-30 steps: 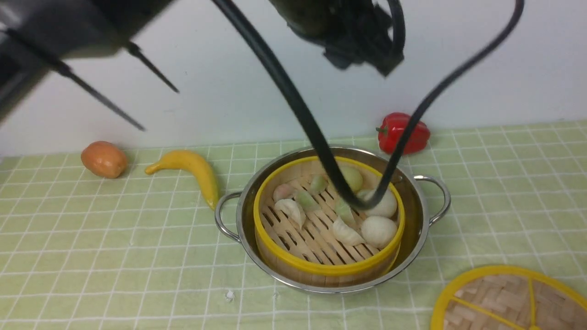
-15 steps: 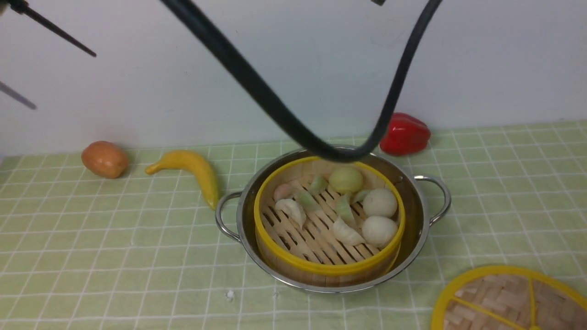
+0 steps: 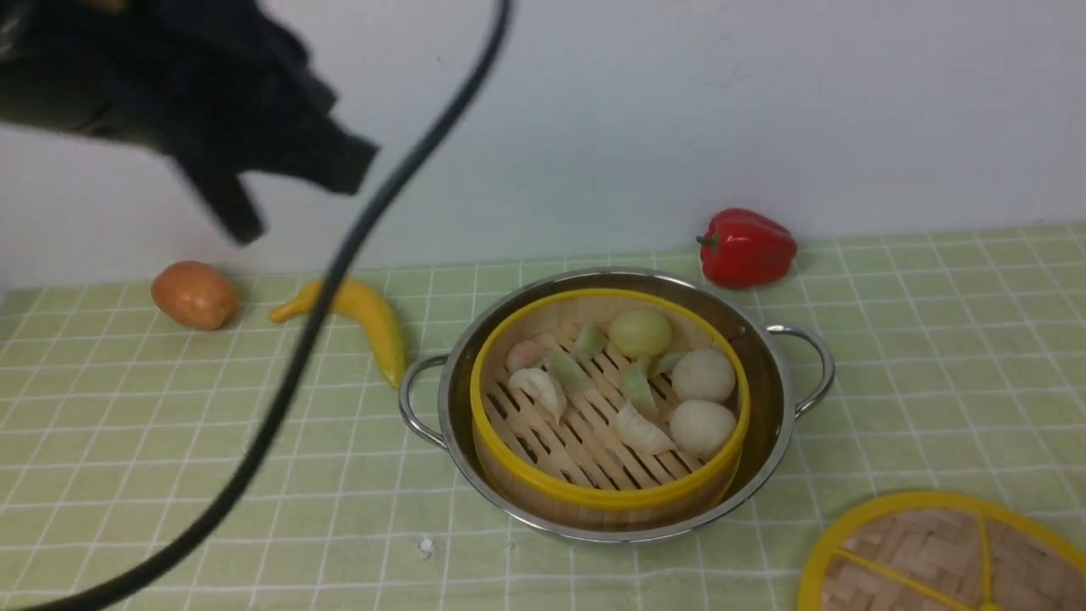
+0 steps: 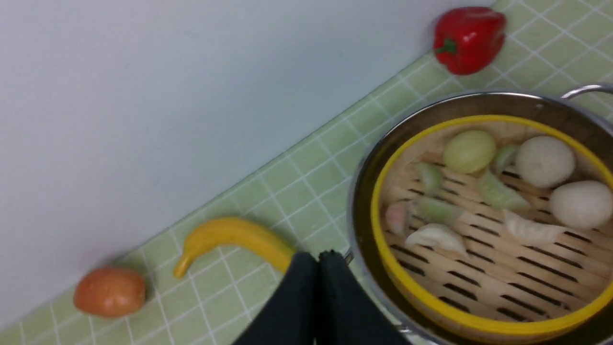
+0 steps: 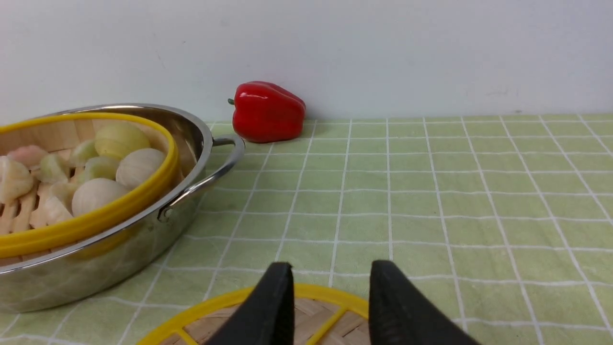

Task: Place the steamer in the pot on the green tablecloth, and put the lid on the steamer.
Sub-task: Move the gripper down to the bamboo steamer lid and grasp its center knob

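The steamer (image 3: 607,496), a bamboo basket with yellow rims and toy dumplings and buns on its slats, sits inside the shiny pot (image 3: 768,373) on the green tablecloth (image 3: 170,424). The woven lid (image 3: 925,552) lies flat on the cloth at the front right, partly cut off by the frame. My left gripper (image 3: 246,225) is a blurred dark shape high at the upper left, well away from the pot. In the left wrist view its fingers (image 4: 306,282) press together, empty, with the steamer (image 4: 479,268) beyond them. My right gripper (image 5: 330,270) hangs open well above the table, short of the lid's (image 5: 316,292) far rim.
A red pepper (image 3: 747,246) stands by the back wall behind the pot. A yellow banana (image 3: 365,318) and an orange-brown fruit (image 3: 193,294) lie at the back left. A black cable (image 3: 280,399) hangs across the left of the front view.
The left arm has swung from above the pot to the upper left, and its jaws have shut. The cable that hung over the steamer has moved left with it.
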`<control>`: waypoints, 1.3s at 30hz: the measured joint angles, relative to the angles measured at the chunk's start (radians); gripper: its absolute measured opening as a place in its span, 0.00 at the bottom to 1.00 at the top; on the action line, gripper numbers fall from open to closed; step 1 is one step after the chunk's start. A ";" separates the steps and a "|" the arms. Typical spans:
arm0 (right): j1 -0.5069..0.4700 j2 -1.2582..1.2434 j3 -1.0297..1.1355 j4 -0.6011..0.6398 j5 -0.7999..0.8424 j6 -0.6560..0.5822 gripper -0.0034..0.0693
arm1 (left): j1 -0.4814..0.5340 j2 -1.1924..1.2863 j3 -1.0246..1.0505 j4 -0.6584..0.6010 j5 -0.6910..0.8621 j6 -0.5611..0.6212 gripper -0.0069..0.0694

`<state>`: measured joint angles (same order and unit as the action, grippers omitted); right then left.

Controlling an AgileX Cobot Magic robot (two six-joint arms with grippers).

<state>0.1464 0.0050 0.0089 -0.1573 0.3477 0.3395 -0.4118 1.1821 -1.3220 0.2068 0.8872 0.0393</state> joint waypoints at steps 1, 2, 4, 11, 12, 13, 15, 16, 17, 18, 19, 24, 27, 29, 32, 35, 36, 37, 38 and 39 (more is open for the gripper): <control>0.000 0.000 0.000 0.000 0.000 0.000 0.38 | 0.043 -0.037 0.064 -0.028 -0.034 0.000 0.08; 0.000 0.000 0.000 0.000 0.000 0.000 0.38 | 0.121 -0.073 0.127 -0.080 -0.067 -0.002 0.08; 0.000 0.000 0.000 0.000 0.000 0.000 0.38 | 0.313 -0.183 0.321 -0.216 -0.154 0.004 0.08; 0.000 0.000 0.000 0.000 0.000 0.000 0.38 | 0.598 -0.498 0.811 -0.365 -0.381 0.228 0.10; 0.000 0.000 0.000 0.000 0.000 0.000 0.38 | 0.610 -0.551 0.880 -0.370 -0.425 0.260 0.10; 0.000 0.000 0.000 0.000 0.000 0.000 0.38 | 0.616 -0.607 0.944 -0.373 -0.469 0.281 0.11; 0.000 0.000 0.000 0.000 0.000 0.000 0.38 | 0.621 -0.700 1.039 -0.377 -0.531 0.294 0.11; 0.000 0.000 0.000 0.000 0.000 0.000 0.38 | 0.622 -0.758 1.082 -0.378 -0.562 0.294 0.11; 0.000 0.000 0.000 0.000 0.000 0.000 0.38 | 0.623 -0.803 1.133 -0.379 -0.582 0.294 0.11; 0.000 0.000 0.000 0.000 0.000 0.000 0.38 | 0.624 -0.888 1.204 -0.379 -0.611 0.294 0.11; 0.000 0.000 0.000 0.000 0.000 0.000 0.38 | 0.624 -0.927 1.235 -0.380 -0.622 0.294 0.12; 0.000 0.000 0.000 0.000 0.000 0.000 0.38 | 0.625 -1.102 1.328 -0.380 -0.611 0.293 0.12; 0.000 0.000 0.000 0.000 0.000 0.000 0.38 | 0.625 -1.172 1.329 -0.373 -0.558 0.293 0.13; 0.000 0.000 0.000 0.000 -0.001 0.000 0.38 | 0.625 -1.178 1.329 -0.367 -0.553 0.293 0.14; 0.000 0.000 0.000 0.000 0.000 0.000 0.38 | 0.625 -1.180 1.329 -0.364 -0.545 0.284 0.15; 0.000 0.000 0.000 0.000 0.001 0.000 0.38 | 0.625 -1.181 1.329 -0.363 -0.545 0.279 0.15; 0.000 0.000 0.000 0.000 0.001 0.000 0.38 | 0.625 -1.181 1.329 -0.362 -0.545 0.279 0.15; 0.000 0.000 0.000 0.000 0.000 0.000 0.38 | 0.625 -1.181 1.329 -0.361 -0.546 0.277 0.16; 0.000 0.000 0.000 0.000 0.000 0.000 0.38 | 0.625 -1.181 1.329 -0.361 -0.546 0.277 0.16; 0.000 0.000 0.000 0.000 0.000 0.000 0.38 | 0.625 -1.181 1.329 -0.361 -0.546 0.277 0.16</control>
<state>0.1464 0.0050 0.0089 -0.1573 0.3473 0.3395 0.2133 0.0013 0.0070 -0.1543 0.3416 0.3159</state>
